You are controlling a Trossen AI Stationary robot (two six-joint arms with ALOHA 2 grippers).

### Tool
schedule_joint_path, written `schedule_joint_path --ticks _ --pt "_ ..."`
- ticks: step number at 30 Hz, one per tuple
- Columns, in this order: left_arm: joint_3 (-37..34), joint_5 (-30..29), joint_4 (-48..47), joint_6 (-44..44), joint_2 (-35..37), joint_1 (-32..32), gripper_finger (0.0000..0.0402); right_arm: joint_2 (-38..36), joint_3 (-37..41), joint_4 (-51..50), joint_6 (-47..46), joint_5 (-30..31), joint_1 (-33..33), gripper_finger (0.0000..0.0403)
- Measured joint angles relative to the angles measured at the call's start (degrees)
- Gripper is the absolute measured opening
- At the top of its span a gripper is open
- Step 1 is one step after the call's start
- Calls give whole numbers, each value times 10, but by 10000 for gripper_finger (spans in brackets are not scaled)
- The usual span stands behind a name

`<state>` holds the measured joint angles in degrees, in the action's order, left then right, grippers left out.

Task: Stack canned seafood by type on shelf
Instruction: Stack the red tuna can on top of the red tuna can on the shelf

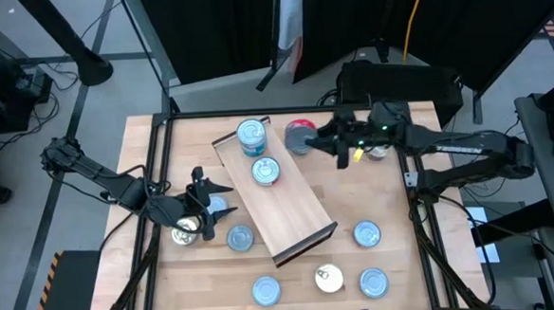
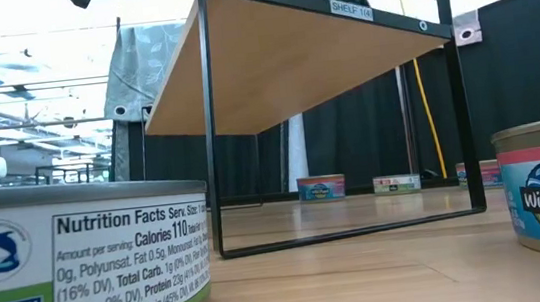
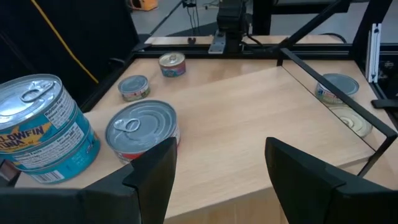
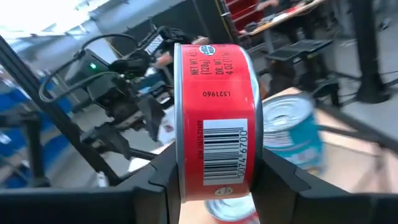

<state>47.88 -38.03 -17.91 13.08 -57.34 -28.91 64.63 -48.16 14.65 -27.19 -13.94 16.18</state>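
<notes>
On the left side of the wooden bench [image 1: 397, 263], the left gripper [image 1: 202, 208] hangs well above some small round tins. Its jaws stand part way open and hold nothing. In the left wrist view, a flat round tin with a grey pull-tab top and a red side [image 3: 142, 129] sits just past the dark fingers [image 3: 152, 177], and a taller blue-sided can [image 3: 43, 127] stands beside it.

In the middle lies the long light-wood shelf [image 1: 289, 207] with dark lips at its short ends. Two round tins with light-blue tops [image 1: 252, 133] sit on it near its far end, one just behind the other. More light-blue tins [image 1: 367, 234] rest on the bench near the front, and one pale gold-topped tin [image 1: 329, 278] sits between them.

On the right, by the far end of the shelf, the right gripper [image 1: 341, 144] holds a round red-sided tin [image 4: 214, 121] turned on its edge. The jaws press on its two flat faces, so they are closed on it but not all the way shut.

These tins look hard and stiff, and a bit heavy for their size. The metal is smooth, so it may slip. I think the best hold is across the round side or flat on top and bottom, squeezed firmly. They should not break, but a dropped one could roll away.
</notes>
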Motion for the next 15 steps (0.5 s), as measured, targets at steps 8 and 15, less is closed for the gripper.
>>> schedule_joint_path --ticks 8,15 --pt "0 0 -2 -4 0 0 244 128 0 128 -88 1 -31 139" --pt "0 0 -7 -4 0 0 244 199 0 142 -112 -4 -42 139"
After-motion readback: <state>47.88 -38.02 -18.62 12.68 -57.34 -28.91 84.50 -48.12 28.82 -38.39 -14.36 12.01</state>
